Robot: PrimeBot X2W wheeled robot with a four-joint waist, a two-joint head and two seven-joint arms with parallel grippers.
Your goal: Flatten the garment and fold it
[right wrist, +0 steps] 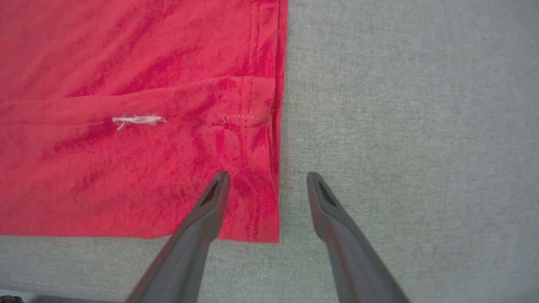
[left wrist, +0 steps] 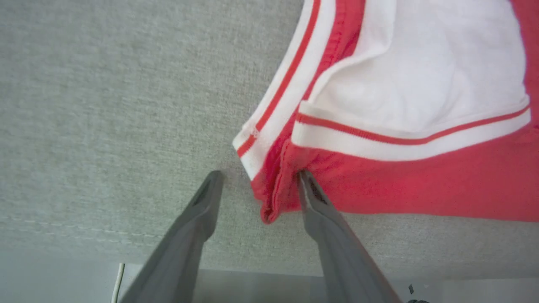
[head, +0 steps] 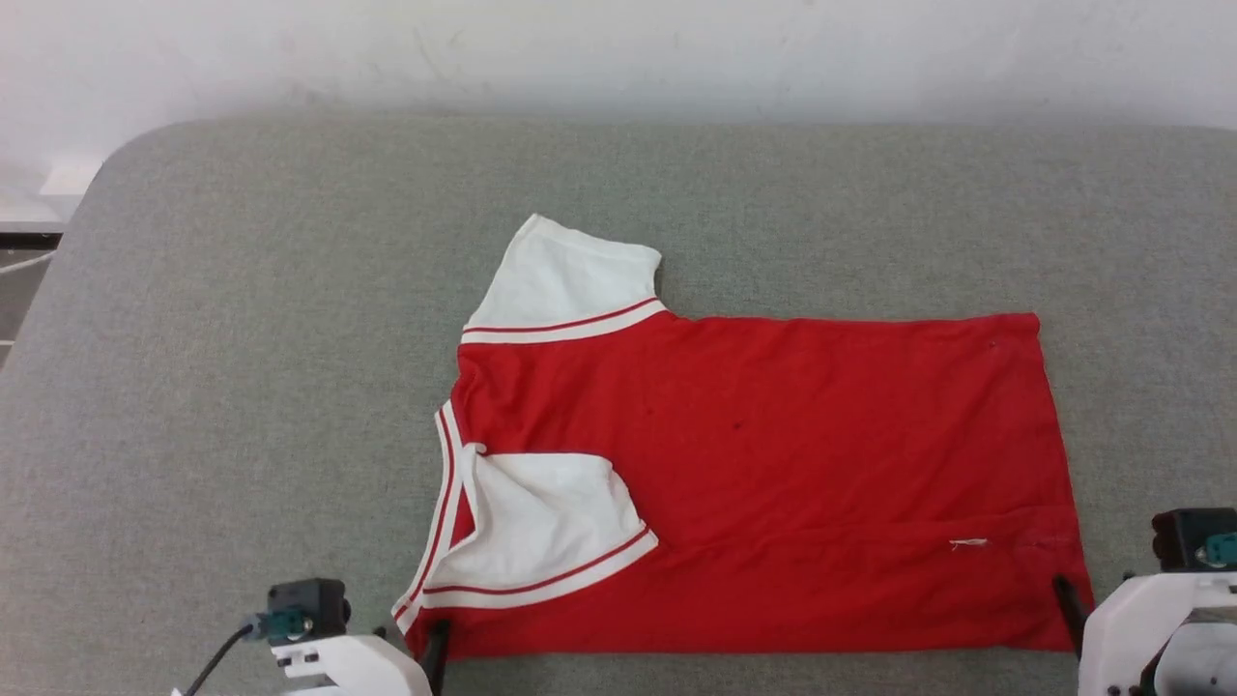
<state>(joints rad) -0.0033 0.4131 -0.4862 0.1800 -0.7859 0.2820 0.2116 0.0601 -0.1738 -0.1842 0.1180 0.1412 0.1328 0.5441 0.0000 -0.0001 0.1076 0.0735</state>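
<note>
Grey woven cloth covers the bench (head: 242, 387), whose far corners are rounded, with a pale wall (head: 618, 58) behind it. On it the garment (head: 773, 435) lies flat near the near edge, its long axis running along that edge, neck toward the bench's left and bottom toward its right. At the shirt's near-left corner the left pincer (left wrist: 260, 176) stands spread, one finger on bare cloth and the other touching the red edge. Striped collar trim (head: 446, 483) comes next, then one white sleeve (head: 565, 280) pointing at the far edge and the other sleeve (head: 551, 517) folded onto the red body. A folded band runs along the near side, with a small white thread (head: 967, 544) on it. At the hem (head: 1058, 454), the right pincer (right wrist: 267, 176) is spread across the near corner, one finger over red fabric and one over the bench.
</note>
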